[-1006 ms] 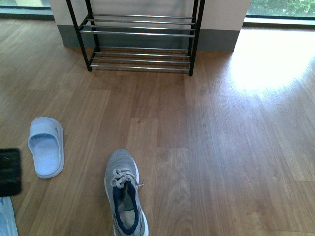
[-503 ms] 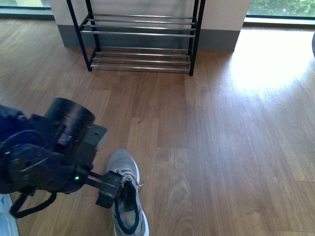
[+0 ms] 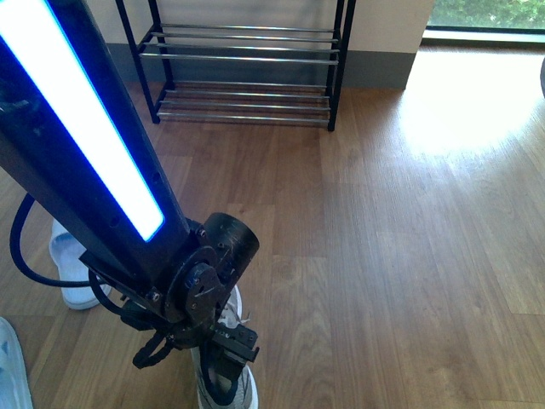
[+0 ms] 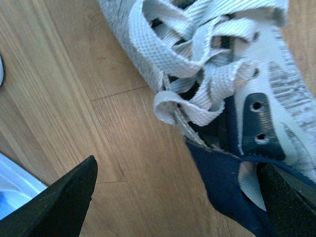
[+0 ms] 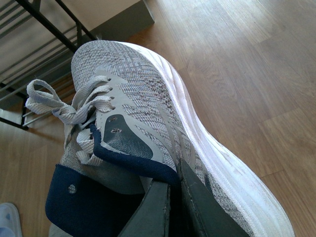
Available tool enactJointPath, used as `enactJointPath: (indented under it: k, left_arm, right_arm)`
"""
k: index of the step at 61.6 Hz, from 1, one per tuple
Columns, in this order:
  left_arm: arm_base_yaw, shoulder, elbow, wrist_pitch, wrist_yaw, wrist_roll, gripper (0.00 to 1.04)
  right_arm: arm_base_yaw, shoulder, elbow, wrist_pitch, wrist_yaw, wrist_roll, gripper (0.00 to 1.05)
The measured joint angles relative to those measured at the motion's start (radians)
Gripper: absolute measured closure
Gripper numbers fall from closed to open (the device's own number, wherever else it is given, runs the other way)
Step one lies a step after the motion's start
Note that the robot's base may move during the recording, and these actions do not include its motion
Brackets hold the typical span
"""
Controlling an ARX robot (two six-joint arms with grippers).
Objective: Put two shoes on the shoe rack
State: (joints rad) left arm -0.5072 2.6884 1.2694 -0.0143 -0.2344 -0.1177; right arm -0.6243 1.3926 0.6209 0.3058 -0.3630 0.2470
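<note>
Sneaker (image 3: 204,379) lies on the wood floor (image 3: 400,256) at 6 o'clock, right up close. Its long axis runs 6 to 12, toe towards the rack (image 3: 247,58) standing at 12 against the wall. The left gripper (image 3: 228,345) is down over its laces with its fingers (image 4: 61,202) spread wide: one above bare floor beside the shoe, the other at the navy collar. I cannot tell whether that one touches. A pale slipper (image 3: 70,256) sits at 9 o'clock of the sneaker, partly behind the arm. The second sneaker (image 5: 143,103) is pinched by its collar wall in the clenched right gripper (image 5: 174,180), toe aimed at the rack (image 5: 39,24).
</note>
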Motion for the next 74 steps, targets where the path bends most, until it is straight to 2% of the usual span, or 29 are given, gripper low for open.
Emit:
enactJointPath:
  k: [13, 34, 43, 74]
  left_arm:
    - [-0.002, 0.017, 0.038, -0.051, -0.062, -0.064, 0.09]
    - [-0.038, -0.024, 0.023, -0.056, -0.084, -0.173, 0.09]
    - [-0.035, -0.076, 0.001, -0.082, -0.152, -0.251, 0.09]
    - [-0.069, 0.019, 0.039, -0.127, -0.121, -0.351, 0.09]
  right_arm:
    - [0.0, 0.0, 0.0, 0.0, 0.0, 0.0, 1.03]
    - [0.0, 0.0, 0.0, 0.0, 0.0, 0.0, 1.03]
    - [0.0, 0.0, 0.0, 0.0, 0.0, 0.0, 1.03]
    - [0.0, 0.0, 0.0, 0.0, 0.0, 0.0, 1.03]
